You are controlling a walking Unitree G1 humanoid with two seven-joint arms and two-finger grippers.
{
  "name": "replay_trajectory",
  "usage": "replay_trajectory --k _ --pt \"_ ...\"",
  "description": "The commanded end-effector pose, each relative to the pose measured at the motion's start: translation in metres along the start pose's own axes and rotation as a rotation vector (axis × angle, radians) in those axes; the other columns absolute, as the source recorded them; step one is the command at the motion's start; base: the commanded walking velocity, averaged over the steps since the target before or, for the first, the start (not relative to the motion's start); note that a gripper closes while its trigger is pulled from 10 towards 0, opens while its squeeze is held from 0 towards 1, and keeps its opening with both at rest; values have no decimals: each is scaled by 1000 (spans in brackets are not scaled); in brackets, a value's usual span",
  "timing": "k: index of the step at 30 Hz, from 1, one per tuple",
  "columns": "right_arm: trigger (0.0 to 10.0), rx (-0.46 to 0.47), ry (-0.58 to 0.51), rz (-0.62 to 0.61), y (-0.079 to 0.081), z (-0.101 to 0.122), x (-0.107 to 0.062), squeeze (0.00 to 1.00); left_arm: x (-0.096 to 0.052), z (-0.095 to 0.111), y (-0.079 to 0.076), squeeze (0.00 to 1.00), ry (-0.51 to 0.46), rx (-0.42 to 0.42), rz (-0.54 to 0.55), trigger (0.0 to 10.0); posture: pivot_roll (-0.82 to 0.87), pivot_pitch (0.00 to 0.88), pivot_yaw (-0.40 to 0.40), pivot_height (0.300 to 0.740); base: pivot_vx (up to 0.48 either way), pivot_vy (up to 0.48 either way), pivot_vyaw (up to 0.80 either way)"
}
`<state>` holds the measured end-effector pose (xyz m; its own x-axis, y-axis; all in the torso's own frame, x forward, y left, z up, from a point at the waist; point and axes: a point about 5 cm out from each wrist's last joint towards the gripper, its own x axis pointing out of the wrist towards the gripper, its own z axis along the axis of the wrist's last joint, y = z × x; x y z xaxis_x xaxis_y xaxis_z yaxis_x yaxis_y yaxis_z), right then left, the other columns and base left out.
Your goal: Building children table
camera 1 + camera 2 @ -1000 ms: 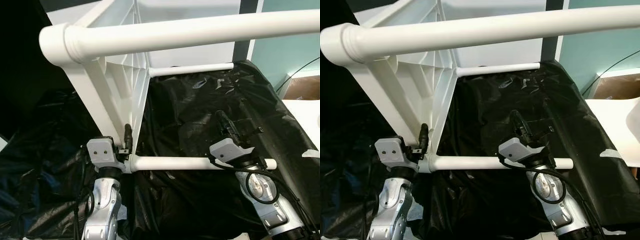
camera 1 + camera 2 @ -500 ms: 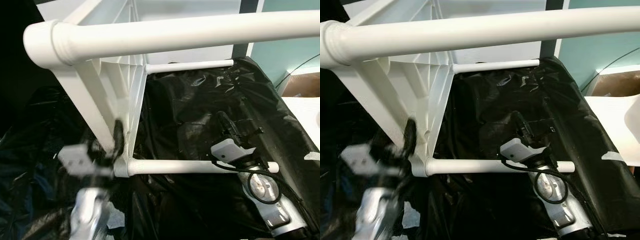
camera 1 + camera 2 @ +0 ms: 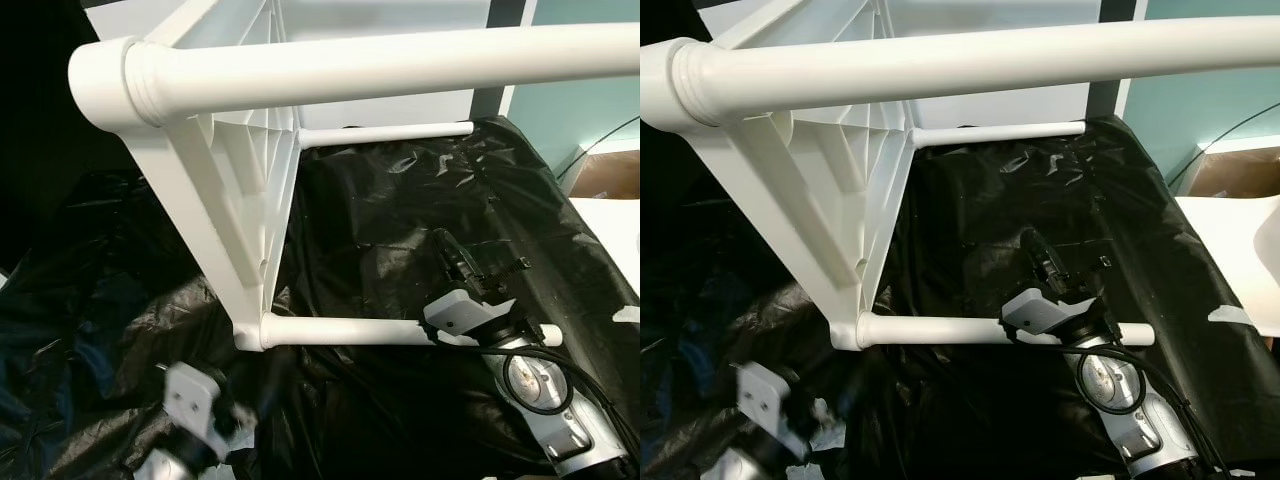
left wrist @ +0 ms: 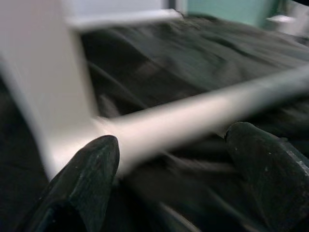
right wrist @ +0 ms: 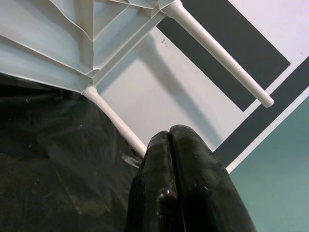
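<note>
Left eye view shows a white children's table (image 3: 235, 190) on its side on black plastic sheeting (image 3: 400, 220). The right tool (image 3: 455, 262), fingers pressed together, rests beside the lowest leg (image 3: 350, 330); the left tool (image 4: 169, 164) hangs spread below that leg's socket. Steadying the leg's free end should help while checking the joint.

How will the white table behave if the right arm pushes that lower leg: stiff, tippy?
Probably stiff: the white table has a ribbed underside. Likely light, hollow-looking plastic. It lies on its side on crinkled black sheeting, so it may slide or rock.
</note>
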<state>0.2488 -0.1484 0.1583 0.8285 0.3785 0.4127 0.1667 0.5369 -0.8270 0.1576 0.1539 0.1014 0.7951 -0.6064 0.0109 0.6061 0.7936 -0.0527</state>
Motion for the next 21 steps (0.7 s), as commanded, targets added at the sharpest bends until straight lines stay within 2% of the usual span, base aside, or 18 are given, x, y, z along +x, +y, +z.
replay_trajectory --k 1,2,5,8,9,10,12,13,14,16,18,21 --pt "10000 14 -4 0 1 2 1 0 -3 -4 -1 0 48 -47 -66 10000 13 0 117 740 0 0 0" --pt "10000 15 -2 -12 -1 2 3 0 -3 -7 -2 0 73 -64 -110 10000 7 0 119 740 0 0 0" --pt "10000 17 0 -28 -3 3 5 0 1 -11 -3 0 84 -77 -152 10000 -4 0 124 740 0 0 0" --pt "10000 17 3 -34 -4 3 5 0 8 -14 -2 0 77 -70 -150 10000 -9 0 126 740 0 0 0" --pt "10000 18 7 -40 -5 3 5 0 16 -17 -2 0 71 -71 -145 10000 -18 0 130 740 0 0 0" --pt "10000 18 7 -40 -5 3 5 0 16 -17 -2 0 71 -71 -145 10000 -18 0 130 740 0 0 0" --pt "10000 21 17 -48 -6 3 4 0 34 -26 -2 0 84 -106 -137 10000 -29 0 134 740 0 0 0" --pt "10000 21 17 -48 -6 3 4 0 34 -26 -2 0 84 -106 -137 10000 -29 0 134 740 0 0 0" --pt "10000 29 26 -56 -7 3 4 0 44 -35 -3 0 132 -152 -165 10000 -30 0 135 740 0 0 0" --pt "10000 33 31 -61 -7 3 4 0 47 -40 -4 0 158 -162 -182 10000 -30 0 135 740 0 0 0" --pt "10000 35 33 -65 -8 4 5 0 52 -50 -7 0 227 -191 -215 10000 -33 0 133 740 0 0 0" --pt "10000 37 34 -69 -9 4 6 0 58 -53 -6 0 241 -192 -214 10000 -33 0 133 740 0 0 0"
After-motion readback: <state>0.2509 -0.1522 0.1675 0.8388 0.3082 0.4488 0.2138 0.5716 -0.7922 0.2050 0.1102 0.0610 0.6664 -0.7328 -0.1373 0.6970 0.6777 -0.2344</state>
